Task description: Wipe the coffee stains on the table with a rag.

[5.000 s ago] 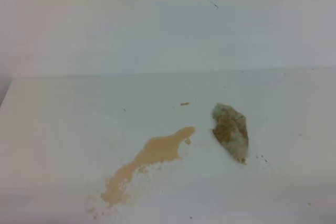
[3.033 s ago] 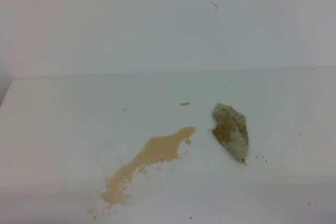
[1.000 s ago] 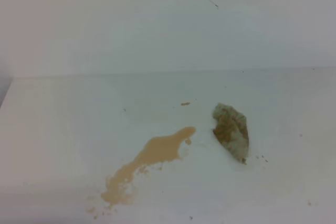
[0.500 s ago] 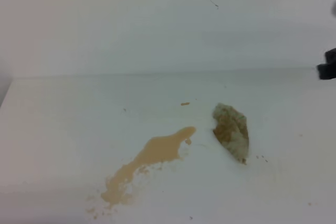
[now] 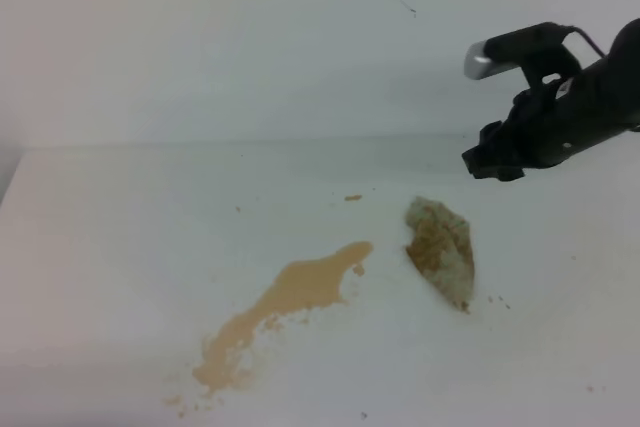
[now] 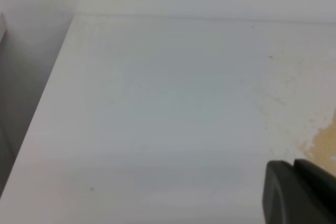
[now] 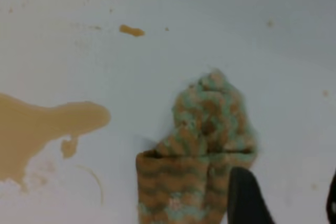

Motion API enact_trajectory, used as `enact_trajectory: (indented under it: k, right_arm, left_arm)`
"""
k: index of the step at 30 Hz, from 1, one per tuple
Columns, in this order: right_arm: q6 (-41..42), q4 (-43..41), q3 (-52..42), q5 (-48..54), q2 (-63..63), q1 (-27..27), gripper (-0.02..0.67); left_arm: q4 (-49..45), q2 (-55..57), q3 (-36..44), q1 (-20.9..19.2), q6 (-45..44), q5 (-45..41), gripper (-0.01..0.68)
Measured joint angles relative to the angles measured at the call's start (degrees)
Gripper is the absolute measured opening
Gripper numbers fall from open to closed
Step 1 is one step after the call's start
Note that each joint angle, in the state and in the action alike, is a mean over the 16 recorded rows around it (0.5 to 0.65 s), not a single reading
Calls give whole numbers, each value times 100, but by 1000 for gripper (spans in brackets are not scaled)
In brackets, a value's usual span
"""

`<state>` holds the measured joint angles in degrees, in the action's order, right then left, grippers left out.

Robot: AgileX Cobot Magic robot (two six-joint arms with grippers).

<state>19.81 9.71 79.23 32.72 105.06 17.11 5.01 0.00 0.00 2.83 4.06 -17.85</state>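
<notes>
Lying on the white bench (image 5: 120,247), the rag (image 5: 440,250) is seen as a small lumpy wad, right of the middle. The coffee stains (image 5: 285,302) are spread in a long tan splotch to the left of the rag, near it but not touching it, and they run toward the near left. A tiny tan spot (image 5: 352,197) is seen farther back.

The right hand (image 5: 490,162) is held in the air above the bench, just to the right of the rag. Nothing is held in it. In the right wrist view two dark finger tips (image 7: 244,198) are seen apart, with the rag just beside one of them, so the hand is judged to be spread and empty. The left hand (image 6: 299,192) is seen as two dark finger tips close together, so it is judged to be clenched.

The rag is not yet picked up. If the hand is lowered a bit to one side, only a loose fold could be pinched, and the rag could be dropped. If the rag is pushed instead of gripped, it could be slid into the wet coffee, and the stain could be smeared wider.
</notes>
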Motion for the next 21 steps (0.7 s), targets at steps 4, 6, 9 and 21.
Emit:
enact_trajectory:
  k: [4,6,9,21]
  right_arm:
    - [43,282,198,18,452,10,363]
    - [101,436,253,16,645,16,369]
    - [241,683,300,-34,887,42,369]
    - [889,1160,464,-650,1435,459,370]
  left_arm:
    - [0,0,0,0,0,0,-3]
    - [0,0,0,0,0,0,-3]
    - [0,0,0,0,0,0,-3]
    - [0,0,0,0,0,0,-3]
